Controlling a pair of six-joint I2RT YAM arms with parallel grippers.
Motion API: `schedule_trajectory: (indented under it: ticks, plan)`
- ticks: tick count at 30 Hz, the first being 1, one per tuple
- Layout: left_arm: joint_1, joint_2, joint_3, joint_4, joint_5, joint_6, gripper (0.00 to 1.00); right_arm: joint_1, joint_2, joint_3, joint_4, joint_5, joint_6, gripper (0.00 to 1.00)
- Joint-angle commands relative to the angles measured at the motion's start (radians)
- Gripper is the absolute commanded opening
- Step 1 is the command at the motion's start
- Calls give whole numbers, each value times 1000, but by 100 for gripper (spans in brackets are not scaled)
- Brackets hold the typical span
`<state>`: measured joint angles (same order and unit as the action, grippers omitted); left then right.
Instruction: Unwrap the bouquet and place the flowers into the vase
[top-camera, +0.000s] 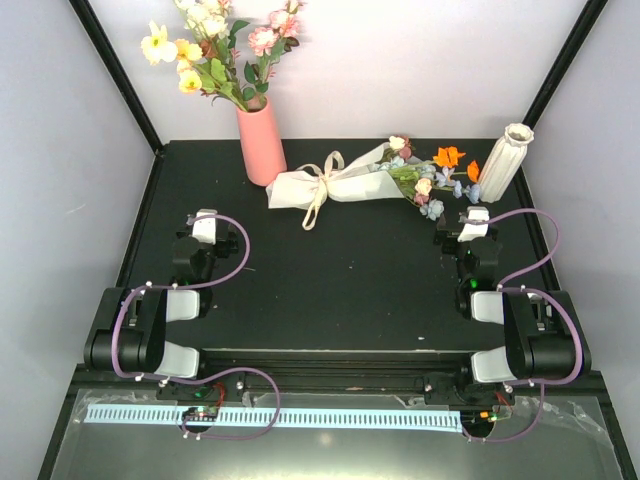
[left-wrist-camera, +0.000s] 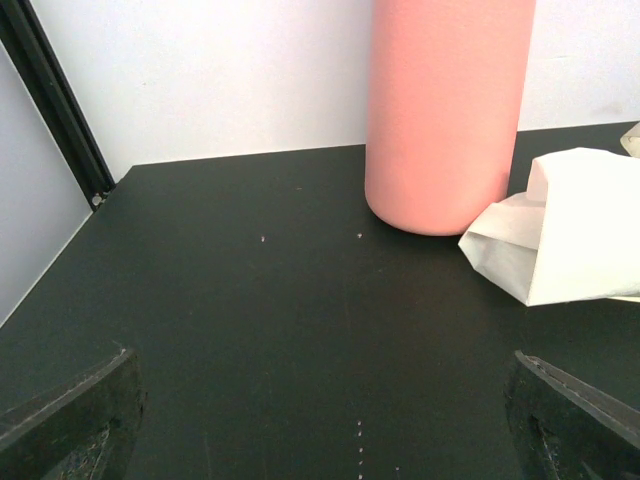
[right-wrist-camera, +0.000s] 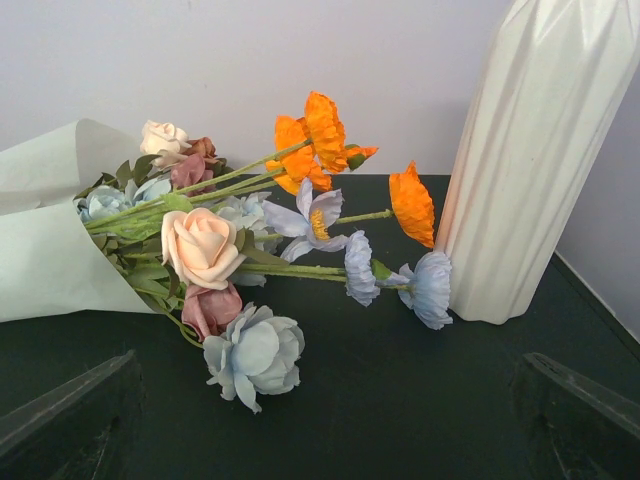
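The bouquet (top-camera: 340, 180) lies on its side across the back of the black table (top-camera: 340, 280), wrapped in white paper (right-wrist-camera: 45, 250) and tied with a cream ribbon (top-camera: 320, 190). Its flowers (right-wrist-camera: 255, 240), orange, light blue, pink and cream, fan out to the right toward the white ribbed vase (top-camera: 505, 160), which stands upright (right-wrist-camera: 530, 160). My left gripper (top-camera: 205, 225) is open near the left side; the paper's end (left-wrist-camera: 560, 240) lies ahead to its right. On the right, my right gripper (top-camera: 475, 218) is open just short of the flower heads. Nothing is held.
A salmon-pink vase (top-camera: 261, 140) with yellow, pink and white flowers (top-camera: 215, 50) stands at the back, touching the paper's end (left-wrist-camera: 445, 110). White walls and black frame posts (top-camera: 115, 70) close in the table on three sides.
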<state>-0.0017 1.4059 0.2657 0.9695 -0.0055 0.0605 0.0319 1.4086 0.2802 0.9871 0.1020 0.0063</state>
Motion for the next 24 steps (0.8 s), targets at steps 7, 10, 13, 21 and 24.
schedule_trajectory:
  ticks: [7, 10, 13, 21, 24]
  plan:
    - [-4, -58, 24, 13, 18, 7, 99, -6, -121, -16, -23, 31, 9, 100]
    - [-4, -195, 105, -324, -49, -66, 99, -5, -260, 56, -300, 64, 49, 100]
    - [-5, -281, 195, -585, -19, -94, 99, -4, -392, 96, -469, 41, 64, 100]
    - [-4, -589, 268, -917, 6, -196, 99, -5, -646, 208, -778, 6, 277, 100]
    - [-3, -672, 292, -998, 2, -216, 99, -4, -689, 207, -853, -1, 540, 100]
